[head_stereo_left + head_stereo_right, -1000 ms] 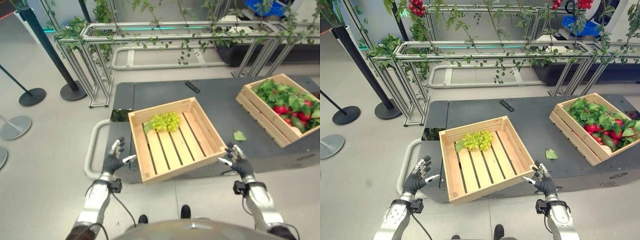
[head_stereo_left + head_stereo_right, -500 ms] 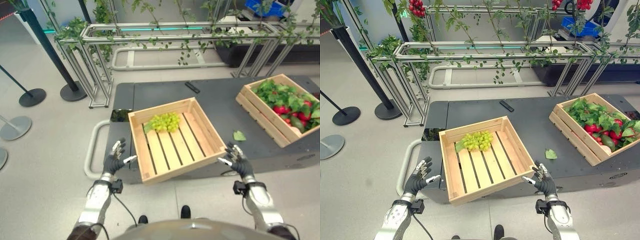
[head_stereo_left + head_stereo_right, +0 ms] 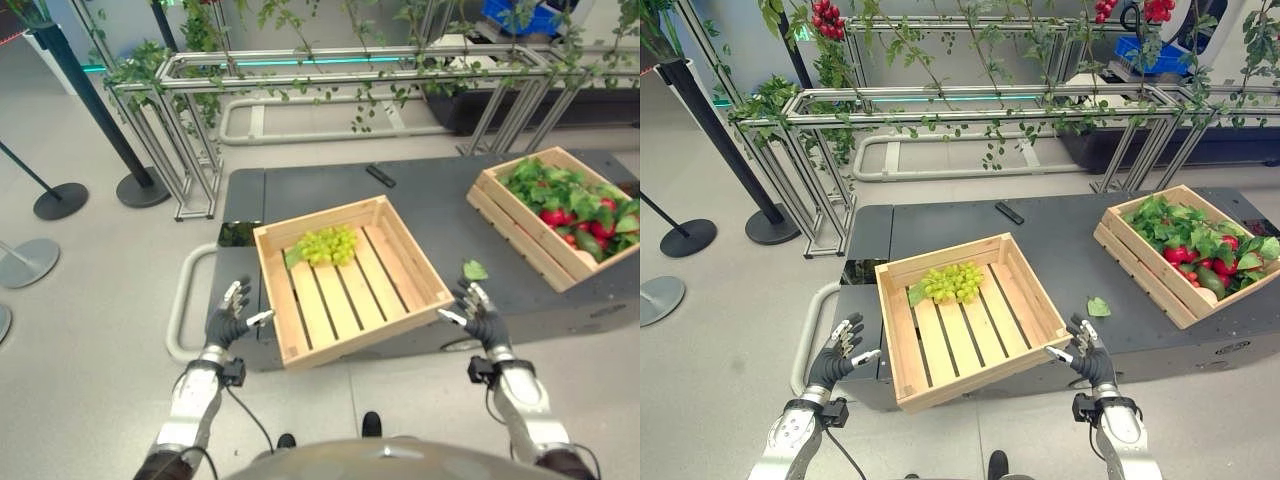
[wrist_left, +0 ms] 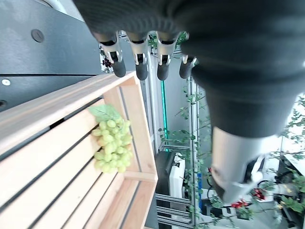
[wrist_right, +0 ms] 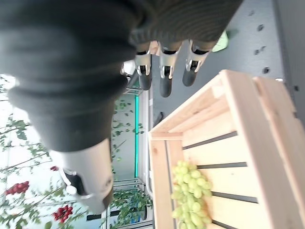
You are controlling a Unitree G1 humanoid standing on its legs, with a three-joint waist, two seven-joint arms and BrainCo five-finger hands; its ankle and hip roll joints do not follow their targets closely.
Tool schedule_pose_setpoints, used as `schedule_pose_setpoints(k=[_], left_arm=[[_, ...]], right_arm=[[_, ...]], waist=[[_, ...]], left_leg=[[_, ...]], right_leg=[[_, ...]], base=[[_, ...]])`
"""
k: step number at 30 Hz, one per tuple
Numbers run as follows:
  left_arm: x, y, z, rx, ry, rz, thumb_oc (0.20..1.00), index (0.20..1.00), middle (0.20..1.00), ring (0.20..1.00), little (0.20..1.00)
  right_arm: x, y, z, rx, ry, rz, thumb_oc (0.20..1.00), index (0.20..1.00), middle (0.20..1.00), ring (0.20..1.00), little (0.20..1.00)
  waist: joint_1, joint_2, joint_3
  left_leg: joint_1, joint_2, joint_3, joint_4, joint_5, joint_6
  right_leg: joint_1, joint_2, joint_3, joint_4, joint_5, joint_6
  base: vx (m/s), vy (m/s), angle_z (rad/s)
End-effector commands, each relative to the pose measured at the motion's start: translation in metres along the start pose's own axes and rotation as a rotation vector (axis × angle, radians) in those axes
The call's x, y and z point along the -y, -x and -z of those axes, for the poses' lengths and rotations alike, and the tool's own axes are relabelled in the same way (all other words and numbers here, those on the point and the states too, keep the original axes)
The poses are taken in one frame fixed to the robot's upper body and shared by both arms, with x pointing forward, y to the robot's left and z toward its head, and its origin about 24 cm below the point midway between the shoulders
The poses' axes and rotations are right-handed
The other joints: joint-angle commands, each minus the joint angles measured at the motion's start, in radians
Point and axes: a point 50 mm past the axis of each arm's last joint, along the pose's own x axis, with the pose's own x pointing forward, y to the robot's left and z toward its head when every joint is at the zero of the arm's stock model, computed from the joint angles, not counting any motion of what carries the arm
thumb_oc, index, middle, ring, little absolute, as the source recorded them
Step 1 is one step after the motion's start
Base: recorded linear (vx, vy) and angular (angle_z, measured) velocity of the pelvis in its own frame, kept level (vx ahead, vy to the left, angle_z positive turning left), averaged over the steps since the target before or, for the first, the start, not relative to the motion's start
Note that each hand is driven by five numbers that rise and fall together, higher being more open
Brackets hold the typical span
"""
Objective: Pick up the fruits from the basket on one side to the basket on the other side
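- The left hand (image 3: 232,320) hovers with fingers spread and relaxed, holding nothing, just beside the left wall of a slatted wooden crate (image 3: 300,343).
- The right hand (image 3: 480,318) is likewise spread and empty, near the crate's right corner.
- A bunch of green grapes (image 3: 327,245) lies at the crate's far end, between and beyond both hands.
- A second crate (image 3: 507,221) of red fruit and leaves sits well beyond the right hand.
- A loose green leaf (image 3: 474,270) lies just past the right hand's fingertips.
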Motion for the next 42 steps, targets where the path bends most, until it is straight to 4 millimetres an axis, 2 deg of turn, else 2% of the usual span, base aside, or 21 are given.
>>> schedule_pose_setpoints(k=[1,9,14,15,18,21,23,25,29,34,35,38,42], left_arm=[[-0.012,-0.014,-0.036,0.183,-0.002,-0.036,1.000,1.000,1.000,1.000,1.000],[-0.007,-0.023,-0.067,0.326,0.026,-0.004,1.000,1.000,1.000,1.000,1.000],[-0.002,-0.039,-0.087,0.401,0.029,0.000,1.000,1.000,1.000,1.000,1.000],[-0.002,-0.040,-0.087,0.402,0.029,0.000,1.000,1.000,1.000,1.000,1.000],[0.002,-0.051,-0.106,0.469,0.016,-0.012,1.000,1.000,1.000,1.000,1.000],[0.003,-0.057,-0.117,0.510,0.002,-0.030,1.000,1.000,1.000,1.000,1.000],[0.004,-0.058,-0.120,0.520,-0.003,-0.030,1.000,1.000,1.000,1.000,1.000],[0.008,-0.063,-0.133,0.570,-0.020,-0.035,1.000,1.000,1.000,1.000,1.000],[0.012,-0.067,-0.146,0.614,-0.054,-0.034,1.000,1.000,1.000,1.000,1.000],[0.016,-0.076,-0.165,0.672,-0.179,-0.060,1.000,1.000,1.000,1.000,1.000],[0.018,-0.080,-0.178,0.718,-0.248,-0.074,1.000,1.000,1.000,1.000,1.000],[0.023,-0.085,-0.197,0.785,-0.343,-0.074,1.000,1.000,1.000,1.000,1.000],[0.027,-0.094,-0.214,0.813,-0.411,-0.059,1.000,1.000,1.000,1.000,1.000]], right_arm=[[0.009,-0.019,-0.041,0.204,0.016,0.034,1.000,1.000,1.000,1.000,1.000],[0.009,-0.025,-0.052,0.253,0.012,0.033,1.000,1.000,1.000,1.000,1.000],[0.000,-0.042,-0.083,0.361,0.010,-0.010,1.000,1.000,1.000,1.000,1.000],[0.000,-0.042,-0.083,0.362,0.010,-0.009,1.000,1.000,1.000,1.000,1.000],[-0.012,-0.053,-0.113,0.470,0.022,-0.049,1.000,1.000,1.000,1.000,1.000],[-0.017,-0.056,-0.129,0.530,0.049,-0.062,1.000,1.000,1.000,1.000,1.000],[-0.018,-0.056,-0.132,0.544,0.051,-0.063,1.000,1.000,1.000,1.000,1.000],[-0.022,-0.057,-0.145,0.600,0.054,-0.074,1.000,1.000,1.000,1.000,1.000],[-0.024,-0.057,-0.156,0.643,0.055,-0.077,1.000,1.000,1.000,1.000,1.000],[-0.028,-0.059,-0.176,0.723,0.066,-0.082,1.000,1.000,1.000,1.000,1.000],[-0.030,-0.059,-0.183,0.751,0.069,-0.087,1.000,1.000,1.000,1.000,1.000],[-0.034,-0.056,-0.195,0.804,0.063,-0.106,1.000,1.000,1.000,1.000,1.000],[-0.040,-0.056,-0.206,0.845,0.057,-0.132,1.000,1.000,1.000,1.000,1.000]], waist=[[0.002,-0.037,0.034],[0.001,-0.031,0.052],[-0.005,-0.024,0.099],[-0.005,-0.024,0.099],[-0.007,-0.019,0.152],[-0.011,-0.014,0.182],[-0.012,-0.013,0.189],[-0.019,-0.008,0.226],[-0.026,-0.003,0.256],[-0.034,0.004,0.297],[-0.040,0.006,0.310],[-0.051,0.006,0.333],[-0.067,0.007,0.362]], left_leg=[[-0.013,-0.044,0.013,0.051,-0.049,0.022],[-0.032,-0.044,0.009,0.049,-0.045,0.022],[-0.088,-0.046,0.013,0.068,-0.037,0.022],[-0.091,-0.046,0.013,0.069,-0.037,0.022],[-0.158,-0.046,0.020,0.103,-0.032,0.024],[-0.205,-0.045,0.023,0.123,-0.027,0.024],[-0.215,-0.045,0.024,0.126,-0.027,0.023],[-0.254,-0.043,0.027,0.145,-0.023,0.022],[-0.290,-0.038,0.029,0.163,-0.021,0.020],[-0.339,-0.032,0.045,0.179,-0.015,0.016],[-0.355,-0.030,0.052,0.187,-0.014,0.016],[-0.376,-0.030,0.056,0.197,-0.014,0.015],[-0.403,-0.028,0.062,0.212,-0.015,0.014]], right_leg=[[0.038,-0.027,0.027,0.104,-0.127,0.085],[0.017,-0.028,0.028,0.103,-0.122,0.085],[-0.049,-0.029,0.041,0.127,-0.113,0.084],[-0.052,-0.029,0.041,0.128,-0.113,0.084],[-0.131,-0.029,0.049,0.175,-0.109,0.081],[-0.190,-0.024,0.055,0.214,-0.111,0.078],[-0.200,-0.025,0.057,0.219,-0.112,0.077],[-0.248,-0.024,0.063,0.247,-0.115,0.072],[-0.295,-0.024,0.068,0.268,-0.116,0.069],[-0.365,-0.016,0.082,0.297,-0.109,0.066],[-0.390,-0.015,0.086,0.314,-0.109,0.066],[-0.417,-0.011,0.094,0.328,-0.109,0.064],[-0.452,-0.007,0.104,0.341,-0.106,0.063]], base=[[0.00,0.000,0.00],[-0.01,-0.003,0.00],[-0.09,0.005,-0.03],[-0.13,0.004,-0.06],[-0.14,-0.003,-0.03],[-0.07,-0.010,-0.10],[-0.04,-0.012,-0.03],[-0.08,-0.022,-0.02],[-0.05,-0.011,-0.06],[-0.05,-0.010,-0.07],[-0.04,-0.001,-0.13],[-0.04,-0.007,-0.17],[-0.02,0.004,-0.04]])
